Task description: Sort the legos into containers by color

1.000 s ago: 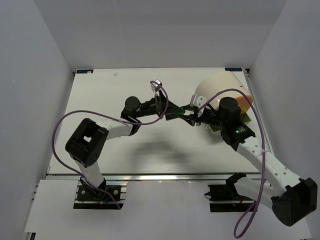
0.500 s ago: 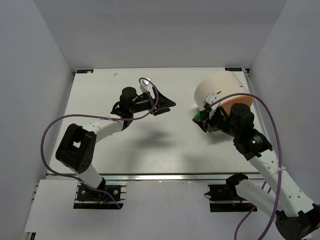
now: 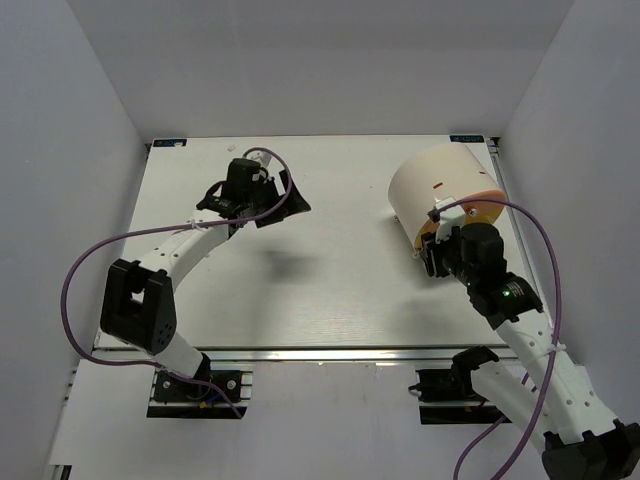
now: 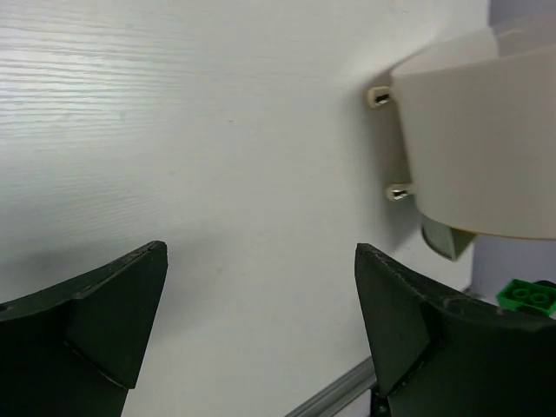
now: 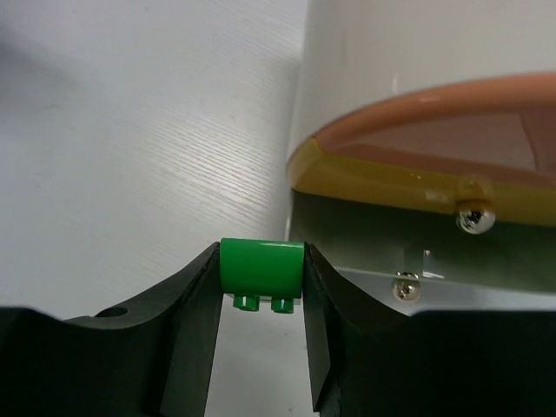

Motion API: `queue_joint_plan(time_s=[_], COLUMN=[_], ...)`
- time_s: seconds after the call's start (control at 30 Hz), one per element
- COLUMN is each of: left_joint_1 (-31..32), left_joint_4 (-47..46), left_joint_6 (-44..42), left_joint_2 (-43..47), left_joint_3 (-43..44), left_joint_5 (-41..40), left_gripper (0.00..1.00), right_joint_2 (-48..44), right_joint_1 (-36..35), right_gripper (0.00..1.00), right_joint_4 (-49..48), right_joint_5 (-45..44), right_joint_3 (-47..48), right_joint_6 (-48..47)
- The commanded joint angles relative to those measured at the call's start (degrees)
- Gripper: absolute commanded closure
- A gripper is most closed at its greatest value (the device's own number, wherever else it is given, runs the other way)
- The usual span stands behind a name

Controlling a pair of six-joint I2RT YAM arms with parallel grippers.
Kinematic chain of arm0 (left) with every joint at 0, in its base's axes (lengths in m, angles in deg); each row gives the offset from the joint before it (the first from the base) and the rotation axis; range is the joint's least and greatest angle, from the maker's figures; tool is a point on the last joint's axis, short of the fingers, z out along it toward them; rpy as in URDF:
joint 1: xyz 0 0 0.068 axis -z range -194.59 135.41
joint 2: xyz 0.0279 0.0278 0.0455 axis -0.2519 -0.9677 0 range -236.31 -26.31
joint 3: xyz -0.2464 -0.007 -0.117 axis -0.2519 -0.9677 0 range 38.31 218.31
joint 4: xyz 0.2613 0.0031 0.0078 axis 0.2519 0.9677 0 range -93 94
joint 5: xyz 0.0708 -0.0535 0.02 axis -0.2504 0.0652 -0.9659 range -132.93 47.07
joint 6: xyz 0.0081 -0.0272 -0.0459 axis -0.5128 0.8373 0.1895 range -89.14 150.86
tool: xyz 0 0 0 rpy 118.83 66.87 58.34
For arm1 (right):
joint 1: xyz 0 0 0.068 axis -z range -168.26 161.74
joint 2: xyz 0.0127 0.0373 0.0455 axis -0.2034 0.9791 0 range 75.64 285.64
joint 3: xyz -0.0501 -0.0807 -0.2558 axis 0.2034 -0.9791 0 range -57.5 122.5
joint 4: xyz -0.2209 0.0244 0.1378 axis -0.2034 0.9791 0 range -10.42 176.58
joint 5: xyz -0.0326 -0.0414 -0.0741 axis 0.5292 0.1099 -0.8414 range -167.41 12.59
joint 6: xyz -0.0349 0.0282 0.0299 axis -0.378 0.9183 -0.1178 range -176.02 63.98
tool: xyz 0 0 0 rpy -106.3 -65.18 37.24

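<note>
A small green studded plastic brick (image 5: 261, 266) is clamped between the two black fingers of the right gripper (image 5: 260, 257). Its long axis is set across the jaws from one finger to the other, and its two studs are turned back toward the wrist. The large cream-white cylindrical tub (image 5: 391, 61) is found just beyond and to the right of the brick, near it but not touching. The tub's smooth orange flat face (image 5: 434, 130) is tilted toward the gripper, with a grey metal bracket and two shiny screws below its rim. Whether an opening is offered on that side cannot be told. The right arm is by far the nearer to the tub, so a short reach forward and rightward is judged to be what a drop would call for. The left gripper (image 4: 261, 278) is spread wide and holds nothing; it is held over the left-centre of the white, finely grained table (image 3: 330, 270), well apart from the tub. No other bricks are seen.
</note>
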Motion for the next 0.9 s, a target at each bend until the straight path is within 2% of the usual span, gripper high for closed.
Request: queue_joint_plan(time_s=[0.0, 0.2, 0.57, 0.87], left_joint_1=[-1.3, -1.8, -2.9, -3.4], left_joint_4=[8.5, 6.6, 11.0, 11.0], left_joint_6=[-4.4, -3.9, -6.2, -6.0], left_joint_2=[2.4, 5.3, 6.1, 7.1], left_joint_3=[1.8, -1.4, 0.0, -1.4], left_joint_5=[-5.9, -6.2, -12.2, -13.2], left_gripper=[0.02, 0.02, 0.02, 0.02], right_joint_2=[-0.2, -0.4, 4.0, 5.4], right_joint_1=[0.8, 2.2, 4.2, 5.8], right_gripper=[1.0, 1.0, 1.0, 1.0], right_joint_4=[-3.7, -8.9, -22.5, -28.2], right_joint_5=[-6.2, -10.9, -10.0, -8.7], right_joint_3=[-1.3, -5.0, -10.3, -13.6], right_joint_6=[1.7, 2.1, 4.1, 3.5])
